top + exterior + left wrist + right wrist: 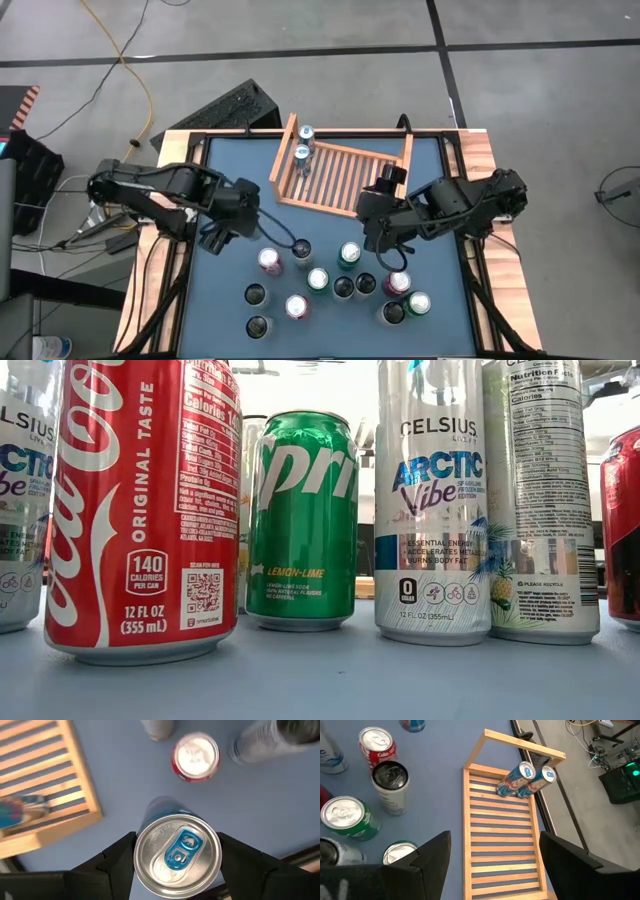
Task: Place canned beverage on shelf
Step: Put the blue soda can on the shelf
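Up close, red Coca-Cola can, green Sprite can, Celsius Arctic Vibe can, left pincer grasping silver-topped can, right pincer released

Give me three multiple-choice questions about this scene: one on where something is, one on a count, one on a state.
1. In the low view, the green Sprite can stands: A between the red cola can and a Celsius can; B left of both; C on its side.
2. Cans on the shelf: A none; B two; C five.
3. The left gripper is: A open, empty; B hidden; C shut on a blue-tabbed can.
Answers: A, both flank it; B, two sit in one corner; C, fingers press its sides.
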